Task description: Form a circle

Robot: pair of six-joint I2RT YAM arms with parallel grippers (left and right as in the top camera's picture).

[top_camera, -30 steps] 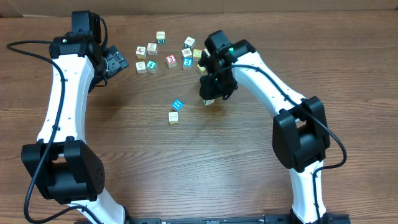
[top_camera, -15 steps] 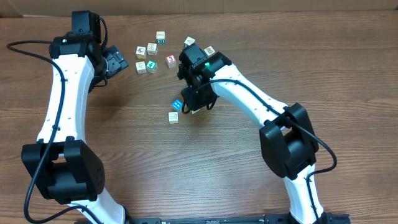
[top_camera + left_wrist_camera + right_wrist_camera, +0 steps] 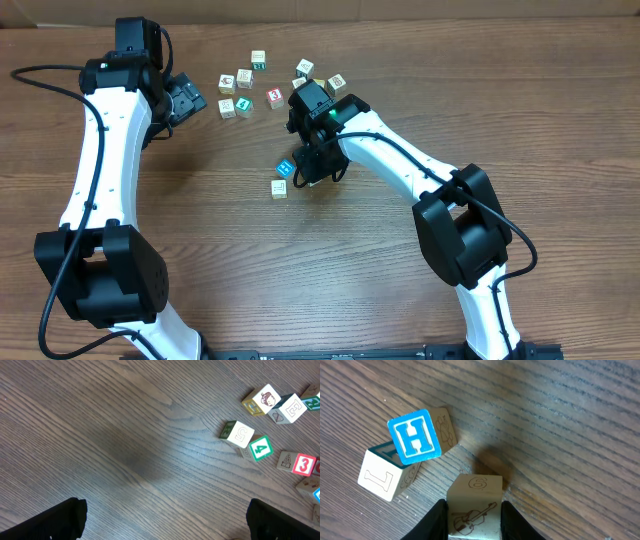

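Right gripper (image 3: 472,522) clamped on a violin cube (image 3: 474,502), middle of the table (image 3: 330,290).
I see the held cube just beside the blue H cube (image 3: 415,437), which touches the whitish L cube (image 3: 382,477). My left gripper (image 3: 165,515) hangs wide open, well apart, near the loose scatter (image 3: 260,447).

White arms (image 3: 95,150), black joints, trailing black cables.
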